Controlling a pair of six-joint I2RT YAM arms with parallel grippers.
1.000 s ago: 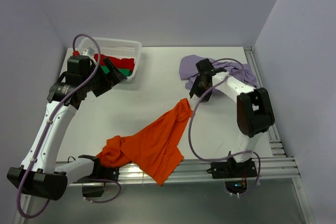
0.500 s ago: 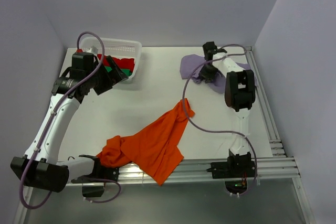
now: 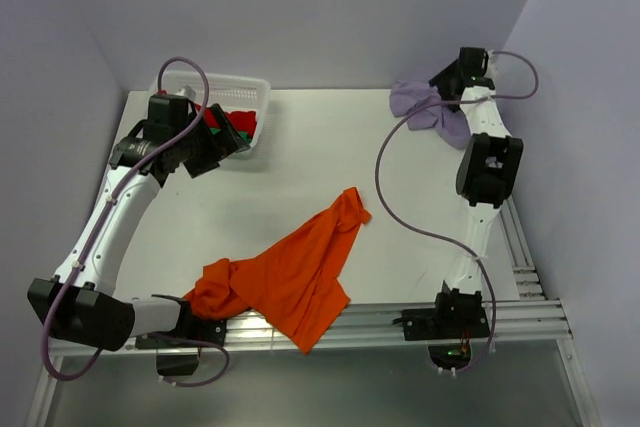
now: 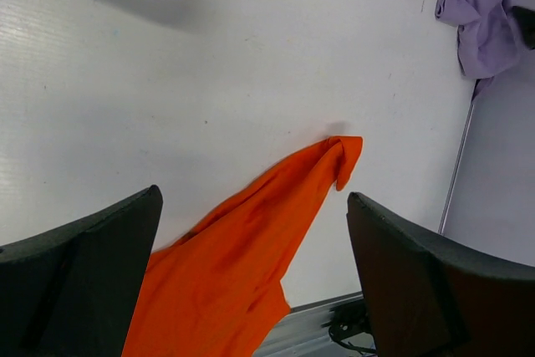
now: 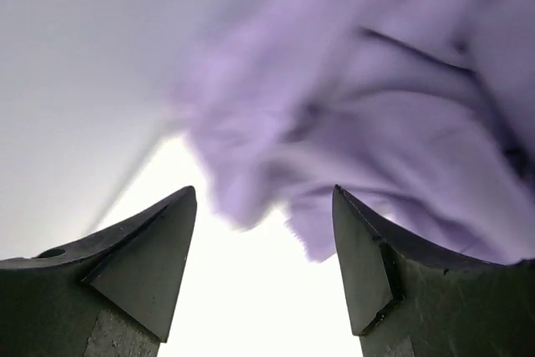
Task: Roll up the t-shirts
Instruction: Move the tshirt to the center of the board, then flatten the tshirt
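Item one, white table (image 3: 290,177), bearing a white plastic basket (image 3: 238,92) at its far left corner, taken here as the reference mark. Item two, orange t-shirt (image 3: 290,272), spread loose and creased, lying well apart from the basket, toward the near edge and to its right, one bunched end at the near rail and one narrow folded tip (image 4: 344,156) pointing back across the table. Item three, lilac t-shirt (image 3: 420,107), crumpled in a heap far to the right of the basket, along the same far edge by the back wall. Item four, red and green garments (image 3: 228,119), bundled inside the basket. Item five, left gripper (image 3: 225,137), hovering just beside the basket's near right end, fingers spread as wide as they went and holding nothing; its own camera looked down at the orange shirt. Item six, right gripper (image 5: 263,194), far right of the basket at the lilac heap, fingers parted, blurred lilac cloth just ahead; no cloth seen pinched between them.
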